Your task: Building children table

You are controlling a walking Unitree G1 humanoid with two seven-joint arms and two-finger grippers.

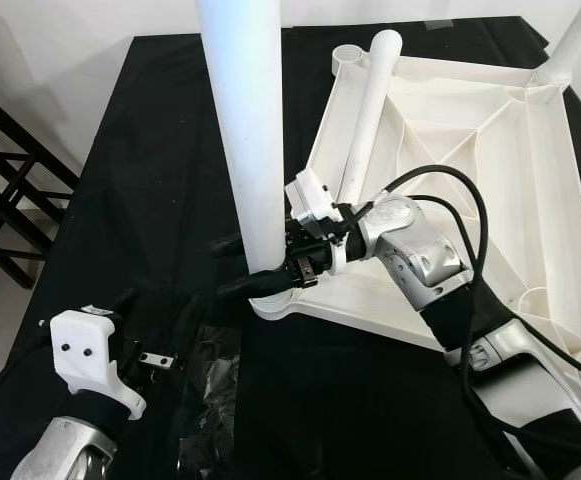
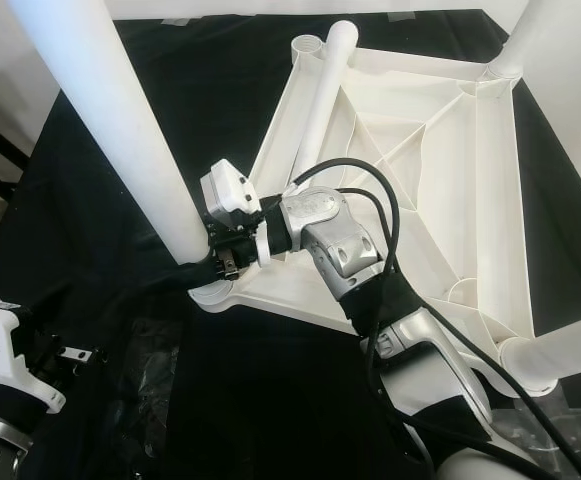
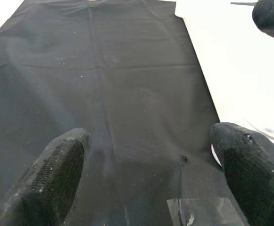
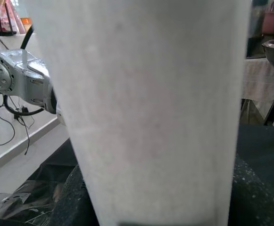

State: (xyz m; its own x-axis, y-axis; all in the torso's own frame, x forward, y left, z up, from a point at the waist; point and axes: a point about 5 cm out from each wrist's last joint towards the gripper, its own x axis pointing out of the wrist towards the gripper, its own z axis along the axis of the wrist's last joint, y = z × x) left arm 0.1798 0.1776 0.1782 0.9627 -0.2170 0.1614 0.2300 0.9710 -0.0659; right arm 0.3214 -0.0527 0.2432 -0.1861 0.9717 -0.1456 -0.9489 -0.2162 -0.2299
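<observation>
A black cloth (image 1: 150, 150) covers the work table, and on it the white children's table top (image 1: 490, 170) lies upside down. In the head views, the right gripper (image 1: 255, 265) has its fingers clamped around the base of an upright white leg (image 1: 245, 130) at the near corner socket; a loose leg (image 1: 370, 105) lies across the underside. The left gripper (image 1: 130, 330) hovers low, near crumpled clear plastic (image 1: 210, 385).

Left wrist view: fingers (image 3: 52, 174) spread wide above the cloth.

Right wrist view: the leg (image 4: 141, 108) close up between the fingers.
</observation>
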